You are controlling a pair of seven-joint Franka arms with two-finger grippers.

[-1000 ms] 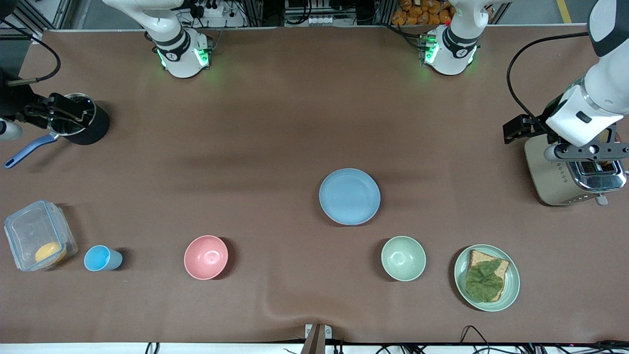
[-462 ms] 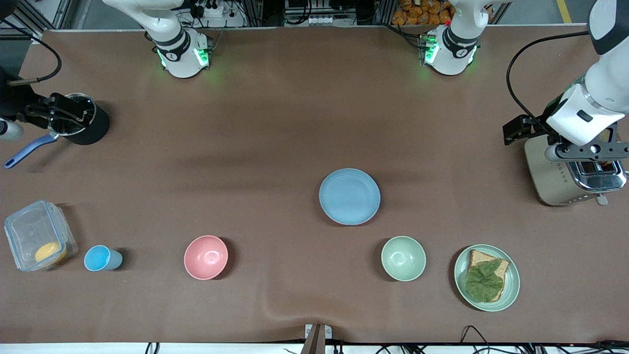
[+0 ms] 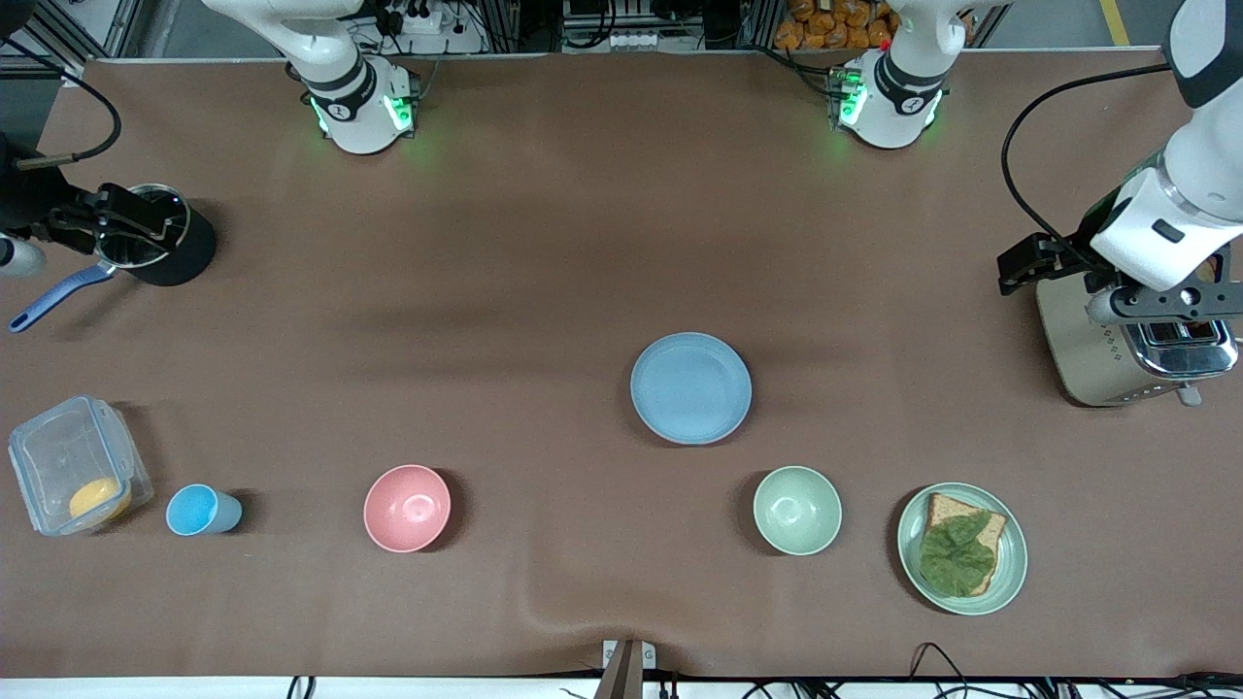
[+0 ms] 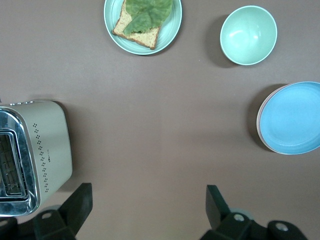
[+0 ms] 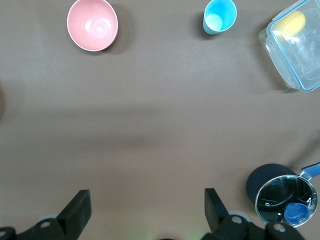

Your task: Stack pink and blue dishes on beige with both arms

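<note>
At mid-frame in the front view, the flat round pastel blue plate (image 3: pixel 690 388) lies where it lay a second ago. In the left wrist view a pale rim (image 4: pixel 259 125) peeks from under it, so it tops a stack; no separate pink or beige plate shows anywhere. The only change is small: the left gripper (image 3: pixel 1165 303), fingers spread wide and empty, has drifted slightly toward the table's edge above the silver-and-beige toaster (image 3: pixel 1117 349). The right gripper (image 3: pixel 107 228), equally wide and empty, waits over the black pot (image 3: pixel 165 248). Stacking looks finished, with the right arm parked and the left still moving slowly.
</note>
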